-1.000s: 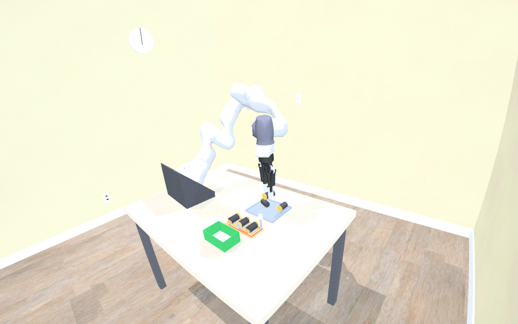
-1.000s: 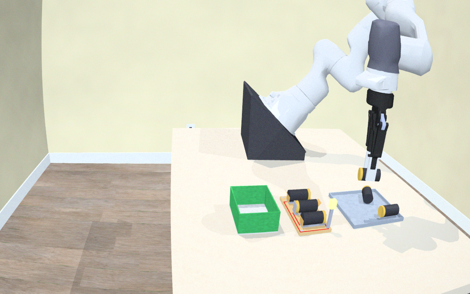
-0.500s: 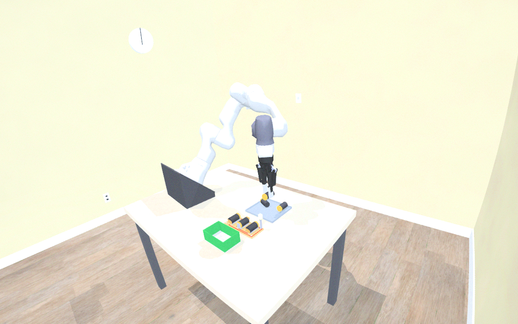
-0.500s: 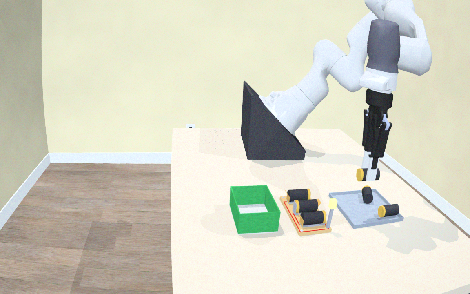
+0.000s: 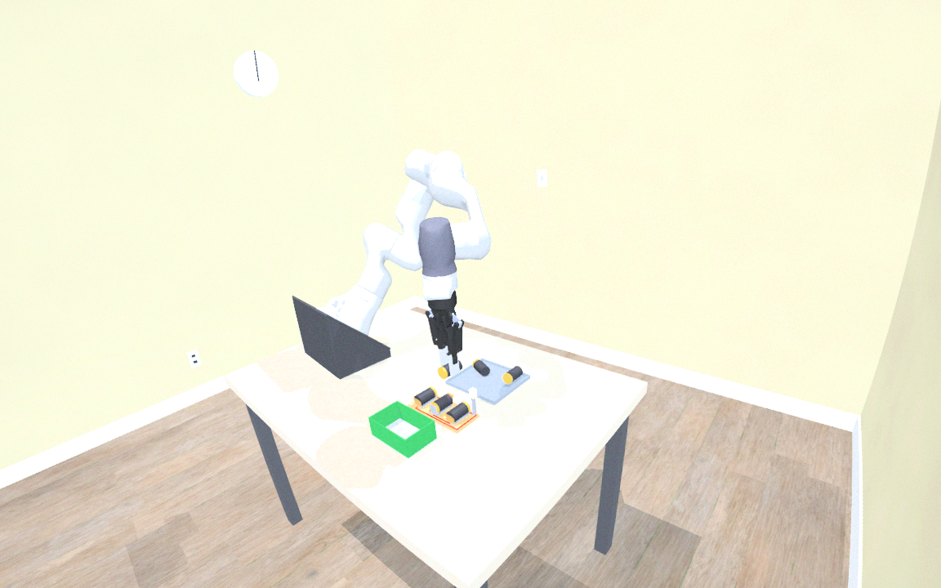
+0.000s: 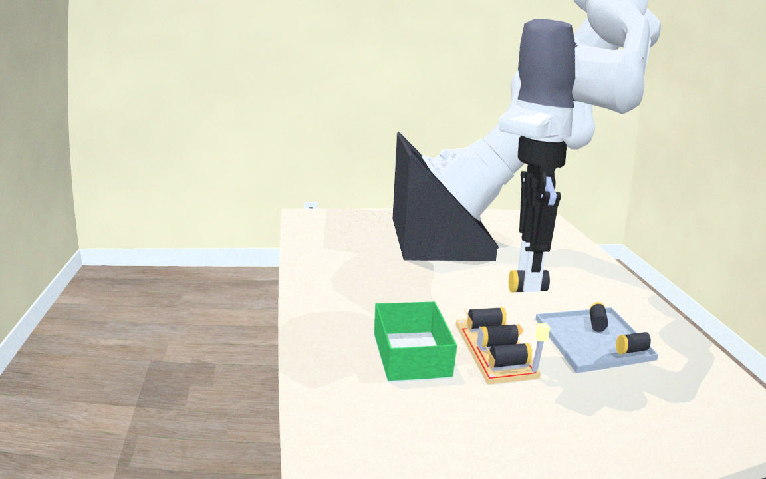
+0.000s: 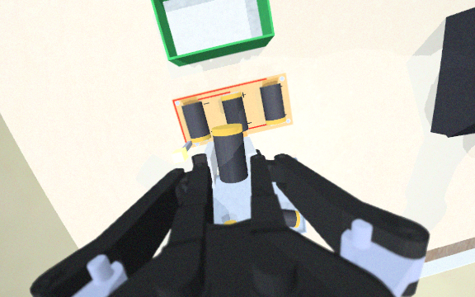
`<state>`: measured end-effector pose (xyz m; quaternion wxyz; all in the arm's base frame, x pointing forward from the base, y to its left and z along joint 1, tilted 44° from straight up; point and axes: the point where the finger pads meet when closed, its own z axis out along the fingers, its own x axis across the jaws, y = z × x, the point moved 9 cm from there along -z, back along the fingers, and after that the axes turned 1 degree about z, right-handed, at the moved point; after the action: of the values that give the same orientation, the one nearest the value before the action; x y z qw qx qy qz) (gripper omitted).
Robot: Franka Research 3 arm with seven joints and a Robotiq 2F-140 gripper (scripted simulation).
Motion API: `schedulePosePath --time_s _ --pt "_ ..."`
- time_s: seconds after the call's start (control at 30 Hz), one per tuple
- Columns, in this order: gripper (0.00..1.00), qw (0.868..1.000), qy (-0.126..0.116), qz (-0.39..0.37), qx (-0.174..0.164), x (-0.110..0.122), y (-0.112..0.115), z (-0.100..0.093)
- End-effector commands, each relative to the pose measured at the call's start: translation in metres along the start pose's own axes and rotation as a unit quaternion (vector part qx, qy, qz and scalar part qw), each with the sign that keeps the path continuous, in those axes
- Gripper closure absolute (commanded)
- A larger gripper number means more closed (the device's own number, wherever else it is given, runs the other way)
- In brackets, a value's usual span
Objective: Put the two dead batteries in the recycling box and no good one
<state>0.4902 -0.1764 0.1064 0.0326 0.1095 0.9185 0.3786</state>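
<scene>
My gripper is shut on a black battery with a yellow end, lying level above the table behind the circuit board. The board bears three batteries side by side and a bulb on a post, pale yellow and seemingly lit. Two batteries lie in the blue-grey tray. The green recycling box stands upright; no battery shows inside it.
The dark wedge-shaped arm base stands at the back of the table. The board lies between the box and the tray. The bulb post rises at the board's end, on the tray's side.
</scene>
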Motion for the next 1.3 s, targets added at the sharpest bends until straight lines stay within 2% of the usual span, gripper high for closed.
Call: schedulePosePath --time_s 0.0,0.17,0.3,0.37,0.57,1.27 --pt "0.84 0.999 -0.001 -0.038 0.008 0.009 -0.054 -0.003" --pt "0.84 0.999 -0.001 -0.038 0.008 0.019 -0.118 -0.004" --pt "0.84 0.999 -0.001 -0.038 0.008 0.024 -0.154 -0.005" --pt "0.84 0.999 -0.001 -0.038 0.008 0.024 -0.154 -0.005" --pt "0.84 0.999 -0.001 -0.038 0.008 0.028 -0.177 -0.005" --pt "0.84 0.998 -0.001 -0.061 0.008 0.028 -0.178 -0.005"
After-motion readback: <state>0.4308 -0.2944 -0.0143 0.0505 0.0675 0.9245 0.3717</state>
